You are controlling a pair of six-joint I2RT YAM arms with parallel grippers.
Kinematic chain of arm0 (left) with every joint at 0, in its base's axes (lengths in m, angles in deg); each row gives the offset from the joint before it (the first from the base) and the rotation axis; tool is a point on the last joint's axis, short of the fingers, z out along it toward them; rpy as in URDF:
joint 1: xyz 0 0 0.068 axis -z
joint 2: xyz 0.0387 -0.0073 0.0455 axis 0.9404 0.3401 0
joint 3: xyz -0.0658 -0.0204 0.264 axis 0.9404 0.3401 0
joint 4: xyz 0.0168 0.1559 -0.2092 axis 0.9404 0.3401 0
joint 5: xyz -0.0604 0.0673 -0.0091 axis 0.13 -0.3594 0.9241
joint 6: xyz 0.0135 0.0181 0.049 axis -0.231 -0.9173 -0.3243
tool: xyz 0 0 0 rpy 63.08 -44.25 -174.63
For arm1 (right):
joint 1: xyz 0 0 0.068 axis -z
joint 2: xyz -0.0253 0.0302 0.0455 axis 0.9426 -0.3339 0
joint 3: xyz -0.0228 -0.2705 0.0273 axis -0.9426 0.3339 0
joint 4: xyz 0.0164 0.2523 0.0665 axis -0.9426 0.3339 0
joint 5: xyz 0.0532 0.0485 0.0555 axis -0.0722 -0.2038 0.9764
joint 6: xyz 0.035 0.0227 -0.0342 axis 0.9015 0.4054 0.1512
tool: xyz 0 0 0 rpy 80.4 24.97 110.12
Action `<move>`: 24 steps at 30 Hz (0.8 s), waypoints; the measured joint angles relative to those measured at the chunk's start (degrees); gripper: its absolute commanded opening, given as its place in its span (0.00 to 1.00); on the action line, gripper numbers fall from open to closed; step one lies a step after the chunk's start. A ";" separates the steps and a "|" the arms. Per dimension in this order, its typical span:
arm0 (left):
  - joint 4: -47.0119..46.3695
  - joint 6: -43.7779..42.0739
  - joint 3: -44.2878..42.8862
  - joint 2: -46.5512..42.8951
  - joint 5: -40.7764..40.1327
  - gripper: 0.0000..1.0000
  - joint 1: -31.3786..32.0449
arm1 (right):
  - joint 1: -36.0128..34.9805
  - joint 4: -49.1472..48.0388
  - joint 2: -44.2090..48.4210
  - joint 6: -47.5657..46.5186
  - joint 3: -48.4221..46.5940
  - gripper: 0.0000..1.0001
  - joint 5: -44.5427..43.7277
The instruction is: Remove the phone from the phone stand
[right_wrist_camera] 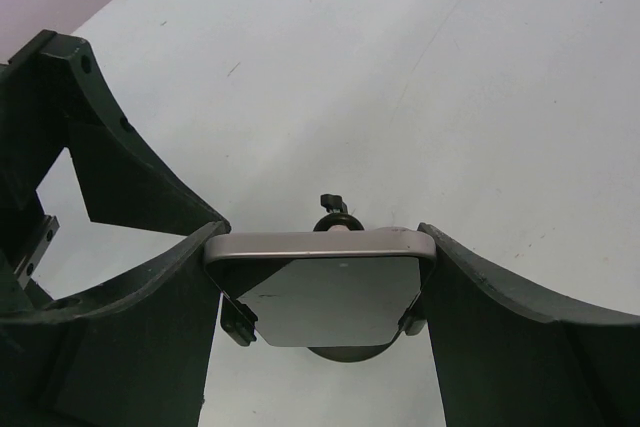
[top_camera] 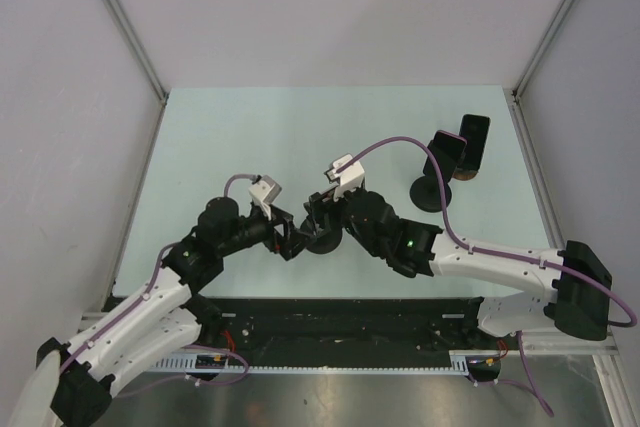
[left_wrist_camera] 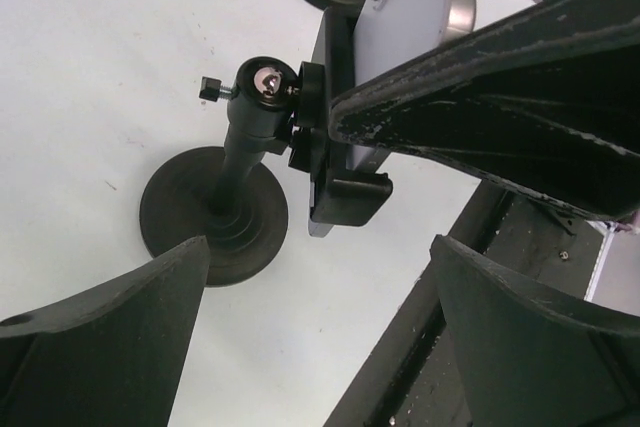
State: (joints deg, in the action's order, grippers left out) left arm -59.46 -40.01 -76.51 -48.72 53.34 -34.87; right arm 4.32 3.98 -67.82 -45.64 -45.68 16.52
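- The phone (right_wrist_camera: 330,297) sits in the cradle of the phone stand (left_wrist_camera: 225,197), near the middle of the table (top_camera: 250,127) and towards its near edge.
- The right gripper (right_wrist_camera: 320,247) has closed in on the phone. One finger presses each side edge just below the silver top rim, and the jaws are only as wide as the phone itself.
- The stand's small clamp arms hold the phone's lower corners, so it is not out yet.
- The left gripper (left_wrist_camera: 320,247) hangs just to the left of the stand with its jaws spread wide and nothing between them. The stand's round base lies just beyond its left fingertip.
- From above, the two grippers meet over the stand and hide the phone.
- A second stand (top_camera: 438,169) with a dark device stands well apart at the far right.
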 measured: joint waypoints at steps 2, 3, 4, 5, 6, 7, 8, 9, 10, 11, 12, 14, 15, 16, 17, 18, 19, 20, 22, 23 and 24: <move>-0.02 -0.48 -0.46 1.25 -0.96 0.95 0.87 | 0.00 0.28 0.15 0.00 0.00 0.00 0.07; -0.13 -0.70 -0.68 1.77 -1.49 0.93 1.25 | -0.02 0.44 0.24 0.00 0.00 0.00 0.11; -0.20 -0.92 -0.92 2.38 -2.03 0.92 1.75 | -0.02 0.61 0.33 0.00 0.00 0.00 0.22; -0.37 -1.20 -1.18 3.06 -2.99 0.91 2.40 | -0.02 0.74 0.42 0.02 0.00 0.00 0.28; -0.48 -1.33 -1.31 3.50 -3.54 0.89 2.97 | -0.02 0.85 0.48 0.00 0.00 0.00 0.39; -0.74 -1.40 -1.42 3.93 -4.26 0.88 3.56 | -0.02 1.01 0.55 0.00 0.00 0.00 0.48; -1.14 -1.44 -1.42 4.26 -4.94 0.84 4.20 | -0.02 1.07 0.59 0.00 0.00 0.00 0.57; -1.38 -1.46 -1.42 4.50 -5.68 0.82 4.66 | -0.02 1.16 0.66 0.00 0.00 0.00 0.70; -1.70 -1.42 -1.42 4.61 -6.21 0.79 4.92 | -0.02 1.20 0.70 0.00 0.00 0.00 0.76; -2.32 -1.42 -1.42 4.76 -6.69 0.74 5.14 | -0.02 1.25 0.72 -0.02 0.00 0.00 0.90; -3.28 -1.33 -1.42 4.83 -7.26 0.70 5.27 | -0.02 1.29 0.74 -0.04 0.00 0.00 0.96; -5.35 -1.14 -1.40 4.87 -7.93 0.61 5.35 | 0.00 1.49 0.85 -0.04 0.00 0.00 1.09; -6.36 -1.16 -1.40 4.90 -8.22 0.58 5.38 | 0.00 1.57 0.92 -0.04 0.00 0.00 1.09; -7.28 -1.05 -1.40 5.01 -8.35 0.54 5.40 | 0.00 1.62 0.94 -0.04 0.00 0.00 1.11; -7.82 -1.09 -1.40 5.09 -8.35 0.48 5.40 | 0.00 1.62 0.96 -0.02 0.00 0.00 1.14; -8.28 -0.94 -1.40 5.29 -8.11 0.46 5.51 | 0.02 1.64 0.96 -0.02 0.00 0.00 1.11; -8.66 -0.72 -1.40 5.46 -7.87 0.44 5.55 | 0.04 1.64 0.96 -0.02 0.00 0.00 1.09; -9.03 -0.74 -1.40 5.55 -7.78 0.41 5.70 | 0.07 1.64 0.96 -0.02 0.00 0.00 1.09; -9.38 -0.76 -1.40 5.62 -7.37 0.36 5.90 | 0.07 1.68 0.98 -0.02 0.00 0.00 1.11; -9.49 -0.68 -1.40 5.62 -7.17 0.30 5.95 | 0.09 1.66 0.98 -0.02 0.00 0.00 1.09; -9.55 -0.68 -1.40 5.62 -7.02 0.26 5.95 | 0.13 1.66 0.98 0.00 0.00 0.00 1.11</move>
State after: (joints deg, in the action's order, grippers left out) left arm -69.01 -40.69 -77.91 -43.11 46.32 -28.93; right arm 4.45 5.64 -66.84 -45.64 -45.68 17.63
